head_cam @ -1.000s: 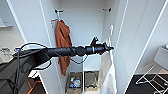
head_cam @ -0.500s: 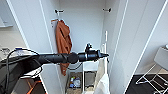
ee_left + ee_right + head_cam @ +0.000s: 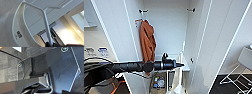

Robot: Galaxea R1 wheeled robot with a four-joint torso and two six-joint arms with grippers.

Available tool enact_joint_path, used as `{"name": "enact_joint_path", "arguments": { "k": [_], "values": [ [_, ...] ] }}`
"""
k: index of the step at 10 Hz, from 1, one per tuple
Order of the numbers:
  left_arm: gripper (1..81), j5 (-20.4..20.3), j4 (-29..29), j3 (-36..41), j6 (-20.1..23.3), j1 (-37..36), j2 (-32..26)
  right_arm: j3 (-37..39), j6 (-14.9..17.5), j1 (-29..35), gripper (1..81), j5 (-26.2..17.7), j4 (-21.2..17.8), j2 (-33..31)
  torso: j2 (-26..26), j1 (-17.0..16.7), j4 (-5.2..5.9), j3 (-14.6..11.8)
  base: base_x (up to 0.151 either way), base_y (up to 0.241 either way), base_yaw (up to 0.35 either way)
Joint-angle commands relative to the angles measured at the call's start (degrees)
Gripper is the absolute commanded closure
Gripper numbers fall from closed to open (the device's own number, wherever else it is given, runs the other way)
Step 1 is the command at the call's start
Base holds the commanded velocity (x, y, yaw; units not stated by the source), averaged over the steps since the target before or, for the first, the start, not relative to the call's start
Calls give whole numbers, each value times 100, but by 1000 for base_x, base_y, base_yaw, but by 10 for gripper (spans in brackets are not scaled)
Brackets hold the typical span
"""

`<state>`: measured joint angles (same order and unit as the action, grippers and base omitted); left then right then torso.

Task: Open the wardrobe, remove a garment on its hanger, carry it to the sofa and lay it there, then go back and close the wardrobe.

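The left gripper [image 3: 182,65] sits at the end of the dark left arm [image 3: 131,66], which reaches level across the head view into the open wardrobe [image 3: 166,30]. Its tip meets the slim white shoulder of the hanger [image 3: 180,58], and in the left wrist view the same shoulder of the hanger [image 3: 46,26] runs straight down into the dark gripper [image 3: 50,44] at the frame's edge, so the gripper is pinched on the hanger well below its hook. The hanger's other shoulder and its hook branch off at the far end of that one in the wrist view, the other shoulder curving along the white garment [image 3: 8,26], whose pale cloth hangs close to the camera and carries a small dark printed label. In the head view the garment [image 3: 178,82] droops limp below the gripper, in front of the wardrobe's lower shelf edge and near its right inner wall. Both wardrobe doors stand swung wide, the left door [image 3: 114,32] and the right door [image 3: 219,42] flanking the white interior. Two small dark rail brackets [image 3: 143,11] sit high on the side walls. A rust-orange garment [image 3: 147,42] hangs against the left inner wall, close behind the arm. Some small coloured items [image 3: 158,82] lie low in the wardrobe, too blurred to name. A white chair [image 3: 241,67] stands by the right edge of the view on dark flooring [image 3: 224,85]. For the right gripper, I cannot tell whether it is spread or closed.
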<state>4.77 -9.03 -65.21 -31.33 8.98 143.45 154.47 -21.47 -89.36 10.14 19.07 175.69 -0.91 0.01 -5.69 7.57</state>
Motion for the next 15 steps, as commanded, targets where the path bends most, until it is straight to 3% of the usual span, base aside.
{"name": "enact_joint_path", "arguments": {
  "k": [1, 15],
  "values": [
    [811, -204, 218, 201, 118, -833, -61, -23, 2, 176, 10, -153, -43, 12, 0, 0, 0, 0, 0, 0, 0],
    [811, -433, 358, 289, 118, -542, -299, -23, 2, 159, 10, -153, -43, -23, 0, 0, 0, 0, 0, 0, -6]
  ]
}}
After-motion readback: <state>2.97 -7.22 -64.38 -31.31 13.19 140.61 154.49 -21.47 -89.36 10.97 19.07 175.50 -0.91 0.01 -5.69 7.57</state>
